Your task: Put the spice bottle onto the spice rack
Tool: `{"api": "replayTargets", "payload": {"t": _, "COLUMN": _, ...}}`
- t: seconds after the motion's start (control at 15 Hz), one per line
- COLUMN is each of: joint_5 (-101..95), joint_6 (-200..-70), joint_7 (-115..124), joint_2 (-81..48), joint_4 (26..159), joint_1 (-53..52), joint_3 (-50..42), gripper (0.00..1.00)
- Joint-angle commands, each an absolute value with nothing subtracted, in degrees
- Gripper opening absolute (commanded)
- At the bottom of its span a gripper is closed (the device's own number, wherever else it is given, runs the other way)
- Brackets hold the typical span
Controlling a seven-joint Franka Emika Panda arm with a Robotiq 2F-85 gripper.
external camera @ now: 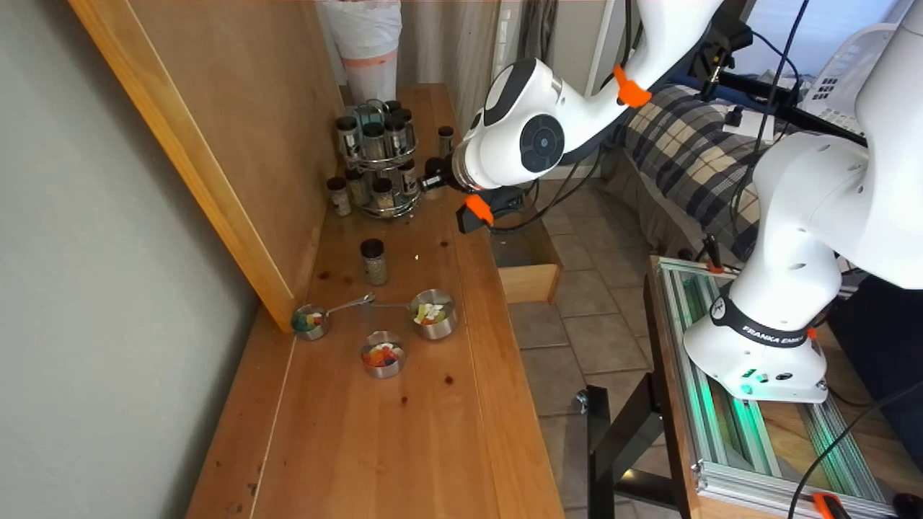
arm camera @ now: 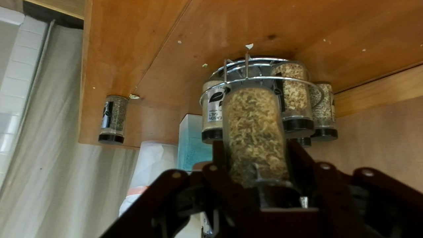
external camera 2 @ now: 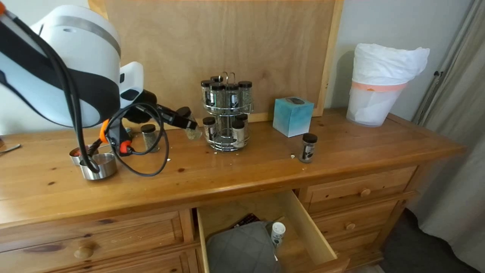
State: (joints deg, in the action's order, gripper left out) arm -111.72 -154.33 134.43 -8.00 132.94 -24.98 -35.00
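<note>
The spice bottle [arm camera: 256, 125] is a small clear jar with a dark cap and yellowish-green flakes inside. My gripper [arm camera: 253, 148] is shut on it, one finger on each side. In an exterior view the bottle [external camera 2: 194, 133] is tilted, cap up and to the left, base toward the rack and above the table top. The spice rack [external camera 2: 228, 110] is a two-tier round wire stand with several dark-capped jars on both tiers. The gripper [external camera: 433, 180] is beside the rack's lower tier [external camera: 389, 213]. In the wrist view the bottle hides part of the lower wire ring [arm camera: 264, 78].
A loose jar [external camera: 373, 263] and metal measuring cups [external camera: 433, 324] stand on the dresser. Another jar [external camera 2: 308, 148] stands near the front edge. One jar [external camera: 338, 196] stands beside the rack. A blue tissue box [external camera 2: 291, 119] and white bin [external camera 2: 373, 102] are beyond. A drawer [external camera 2: 310, 231] is open below.
</note>
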Motion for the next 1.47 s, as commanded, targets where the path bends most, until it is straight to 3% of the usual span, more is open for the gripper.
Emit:
{"api": "replayTargets", "payload": {"t": 0.0, "joint_5": -117.1, "joint_6": -158.1, "joint_7": 140.0, "joint_2": -10.9, "joint_4": 129.6, "joint_1": -23.4, "joint_3": -35.1, "gripper": 0.23}}
{"api": "replayTargets", "payload": {"t": 0.73, "joint_5": -134.1, "joint_6": -154.3, "joint_7": 163.1, "joint_2": -20.6, "joint_4": 122.8, "joint_1": -19.2, "joint_3": -32.3, "gripper": 0.23}}
{"api": "replayTargets", "payload": {"t": 0.8, "joint_5": -129.6, "joint_6": -152.7, "joint_7": 156.0, "joint_2": -18.0, "joint_4": 122.9, "joint_1": -14.4, "joint_3": -26.9, "gripper": 0.23}}
{"api": "replayTargets", "payload": {"t": 0.93, "joint_5": -133.5, "joint_6": -153.0, "joint_7": 161.5, "joint_2": -21.1, "joint_4": 120.9, "joint_1": -14.5, "joint_3": -27.6, "gripper": 0.23}}
{"api": "replayTargets", "payload": {"t": 1.0, "joint_5": -129.9, "joint_6": -152.4, "joint_7": 155.8, "joint_2": -19.1, "joint_4": 120.5, "joint_1": -9.6, "joint_3": -22.2, "gripper": 0.23}}
{"api": "replayTargets", "payload": {"t": 1.07, "joint_5": -133.9, "joint_6": -153.3, "joint_7": 161.4, "joint_2": -21.8, "joint_4": 119.7, "joint_1": -12.2, "joint_3": -25.6, "gripper": 0.23}}
{"api": "replayTargets", "payload": {"t": 1.2, "joint_5": -131.9, "joint_6": -153.5, "joint_7": 157.7, "joint_2": -21.4, "joint_4": 118.5, "joint_1": -7.6, "joint_3": -21.0, "gripper": 0.23}}
{"api": "replayTargets", "payload": {"t": 1.4, "joint_5": -132.9, "joint_6": -155.4, "joint_7": 159.3, "joint_2": -23.9, "joint_4": 117.2, "joint_1": -6.7, "joint_3": -21.5, "gripper": 0.23}}
